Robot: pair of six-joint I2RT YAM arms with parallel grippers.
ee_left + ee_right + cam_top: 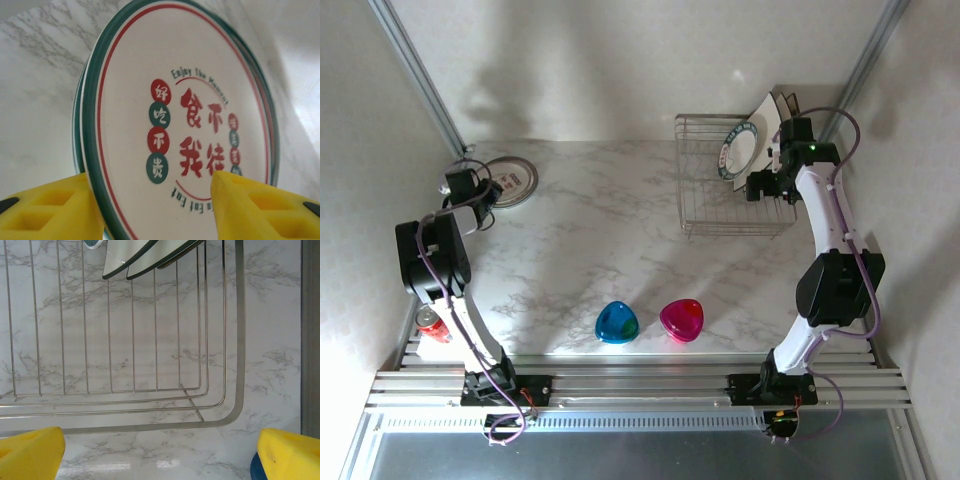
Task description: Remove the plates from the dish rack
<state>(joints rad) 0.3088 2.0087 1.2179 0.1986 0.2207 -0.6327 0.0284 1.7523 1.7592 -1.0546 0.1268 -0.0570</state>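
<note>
The plates [740, 150] not yet unloaded lean in the dish rack [720, 215] at the desk's [610, 220] far right corner, and a round lettered plate [200, 100] lies on another near the far left edge. The left pincer [150, 175] stands with jaws apart astride that plate's rim, not clamped. The right pincer [160, 450] hangs wide apart over the rack's corner, holding nothing. As I judge it, a yellow finger [50, 210] catching the rim on pulling away could drag the top plate askew, and the right pincer reaching in could snag a wire or knock the leaning plates together.
</note>
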